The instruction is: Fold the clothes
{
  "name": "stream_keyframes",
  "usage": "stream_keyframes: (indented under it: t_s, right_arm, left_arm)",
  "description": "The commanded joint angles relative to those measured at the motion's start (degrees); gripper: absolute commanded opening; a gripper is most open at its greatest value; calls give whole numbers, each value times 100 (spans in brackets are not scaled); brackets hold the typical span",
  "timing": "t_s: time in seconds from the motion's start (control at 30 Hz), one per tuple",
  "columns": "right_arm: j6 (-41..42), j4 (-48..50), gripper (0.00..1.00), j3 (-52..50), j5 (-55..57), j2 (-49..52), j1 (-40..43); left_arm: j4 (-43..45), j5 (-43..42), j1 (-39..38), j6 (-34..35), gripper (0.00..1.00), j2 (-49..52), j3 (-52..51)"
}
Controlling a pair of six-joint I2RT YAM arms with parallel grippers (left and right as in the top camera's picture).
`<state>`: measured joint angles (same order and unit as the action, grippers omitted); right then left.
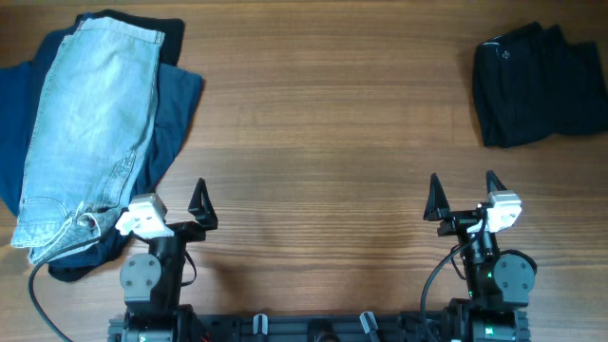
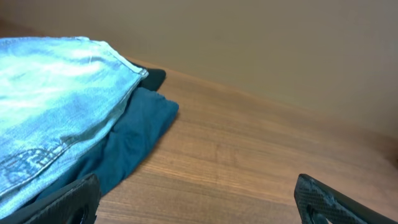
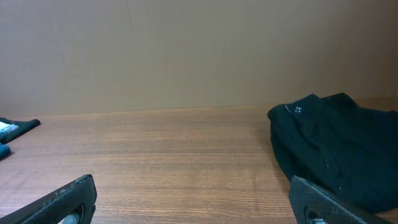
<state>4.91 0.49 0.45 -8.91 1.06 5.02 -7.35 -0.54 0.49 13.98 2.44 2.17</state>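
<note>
Black shorts lie bunched in a loose, rumpled heap at the upper right of the overhead frame, on the wooden table, with nothing touching them. In the right wrist view the same heap fills the right side of the frame, with creases running across its top; no waistband lining shows from here.

Below the heap and well apart from it, at the lower right of the overhead frame, the right gripper is held well above bare wood, the arm drawn back against its base at the bottom edge and pointing up the frame. Its jaws are spread wide and grasp nothing: its own camera shows the black fingers only at the two lower corners, with bare table between them.

At the lower left of the overhead frame the left gripper is in a matching pulled-back pose, angled a little to the left. It is also spread wide and grasps nothing. One black finger stands out over the wood, while the white part of the wrist sits just beside the lower hem of a pair of light-wash denim shorts.

The denim shorts lie lengthwise at the upper left, on top of navy garments whose edges stick out on both sides. The left wrist view shows the denim overlapping the navy cloth.
</note>
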Motion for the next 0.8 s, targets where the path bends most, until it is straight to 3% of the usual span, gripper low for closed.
stream_keyframes:
  t_s: [0.0,0.77]
  right_arm:
    - [-4,17,100,-15,61,-26,-2]
    - [-7,15,100,-15,61,-26,-2]
  left_arm:
    - [17,-68,37,-160,100,118,-46]
    - [-4,-131,59,-170,100,-229,-46]
